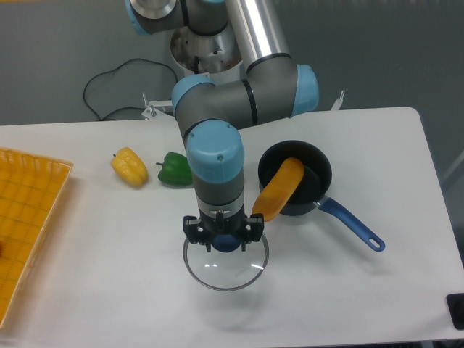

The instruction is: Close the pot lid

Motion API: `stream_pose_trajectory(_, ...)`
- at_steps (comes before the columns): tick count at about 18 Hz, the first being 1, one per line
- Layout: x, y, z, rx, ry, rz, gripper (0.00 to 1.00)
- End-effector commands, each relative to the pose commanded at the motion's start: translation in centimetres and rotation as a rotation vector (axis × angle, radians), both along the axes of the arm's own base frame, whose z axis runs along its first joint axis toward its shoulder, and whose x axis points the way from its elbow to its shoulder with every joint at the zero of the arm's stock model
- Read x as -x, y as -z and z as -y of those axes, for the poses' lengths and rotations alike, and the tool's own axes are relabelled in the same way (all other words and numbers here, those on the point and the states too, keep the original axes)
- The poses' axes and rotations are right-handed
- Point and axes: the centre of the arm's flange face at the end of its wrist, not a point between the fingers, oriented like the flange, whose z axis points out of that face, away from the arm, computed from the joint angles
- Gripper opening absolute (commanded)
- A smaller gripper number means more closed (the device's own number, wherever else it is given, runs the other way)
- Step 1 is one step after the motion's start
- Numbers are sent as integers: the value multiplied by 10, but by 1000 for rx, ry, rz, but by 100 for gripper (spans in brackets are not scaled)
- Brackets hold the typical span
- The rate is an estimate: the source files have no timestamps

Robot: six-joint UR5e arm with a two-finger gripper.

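The dark pot (310, 190) sits on the white table right of centre, its blue handle (351, 225) pointing to the lower right. A long orange-yellow utensil (278, 190) leans out over the pot's left rim. The glass lid (225, 265) hangs at the arm's end left of the pot, its shadow on the table below. My gripper (225, 241) points straight down and is shut on the lid's blue knob.
A yellow pepper (129, 166) and a green pepper (174, 169) lie at the back left of the arm. An orange mesh tray (25, 217) occupies the table's left edge. A black cable (109, 80) loops behind the table.
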Motion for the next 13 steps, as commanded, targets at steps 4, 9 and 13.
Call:
stream_pose_trajectory(4,10,-19,16,-38,-24,24,51)
stream_pose_trajectory(9,19,-34,35,-32,-43,38,51)
stream_pose_trajectory(13,20,-33,36,-32,-45,40,51)
